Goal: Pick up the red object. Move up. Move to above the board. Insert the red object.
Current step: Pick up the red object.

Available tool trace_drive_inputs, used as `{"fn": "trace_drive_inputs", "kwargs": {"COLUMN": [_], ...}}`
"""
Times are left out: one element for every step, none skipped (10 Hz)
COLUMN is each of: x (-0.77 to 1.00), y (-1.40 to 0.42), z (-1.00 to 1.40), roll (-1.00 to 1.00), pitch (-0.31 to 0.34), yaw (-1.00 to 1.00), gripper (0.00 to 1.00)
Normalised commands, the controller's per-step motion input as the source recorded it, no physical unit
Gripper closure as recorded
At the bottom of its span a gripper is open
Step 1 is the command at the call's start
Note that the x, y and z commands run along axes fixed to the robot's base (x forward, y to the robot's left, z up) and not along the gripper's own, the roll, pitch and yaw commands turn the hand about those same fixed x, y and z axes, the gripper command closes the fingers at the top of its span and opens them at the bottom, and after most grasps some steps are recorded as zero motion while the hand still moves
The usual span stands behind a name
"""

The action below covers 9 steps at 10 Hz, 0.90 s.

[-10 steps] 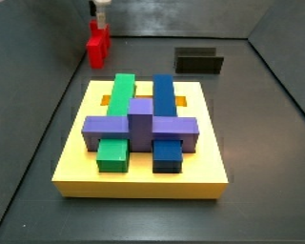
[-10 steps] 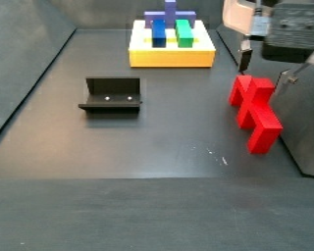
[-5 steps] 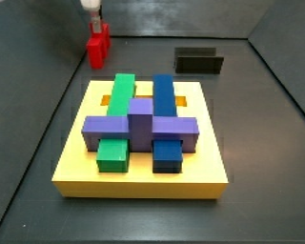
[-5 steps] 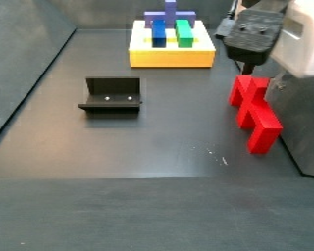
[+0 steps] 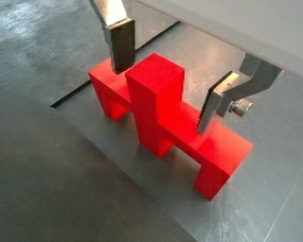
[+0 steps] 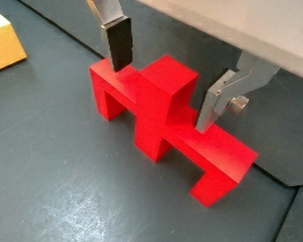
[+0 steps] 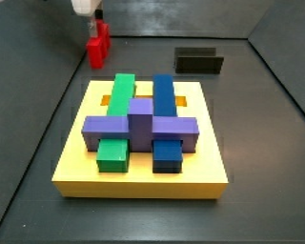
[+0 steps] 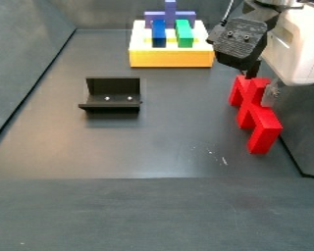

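Two gripper (image 5: 180, 71) fingers apart, lowered either side of the red object (image 5: 161, 118)

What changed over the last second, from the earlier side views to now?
The gripper came down onto the red object; its fingers now straddle the piece, with a gap visible at each, so it is not yet gripped. The red object is on the floor as before. The board and the fixture did not move.

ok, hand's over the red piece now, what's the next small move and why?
Probably close the hand: in both wrist views its fingers straddle the red object with gaps on both sides, and the piece sits on the floor, far from the board.
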Motion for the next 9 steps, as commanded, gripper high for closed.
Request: {"fn": "trace_drive_inputs", "kwargs": {"x": [-0.09, -0.01, 0.0, 0.0, 0.0, 0.0, 0.0, 0.0, 0.0], "y": [0.02, 0.04, 0.1, 0.05, 0.04, 0.0, 0.0, 0.0, 0.0], "z": [-0.09, -0.06, -0.03, 0.0, 0.0, 0.0, 0.0, 0.0, 0.0], "roll": [0.0, -0.01, -0.03, 0.0, 0.0, 0.0, 0.0, 0.0, 0.0], "pitch": [-0.063, -0.06, -0.024, 0.0, 0.0, 0.0, 0.0, 0.0, 0.0], "yaw": [-0.07, 0.0, 0.0, 0.0, 0.0, 0.0, 0.0, 0.0, 0.0], "gripper": [0.0, 0.0, 0.0, 0.0, 0.0, 0.0, 1.0, 1.0, 1.0]}}
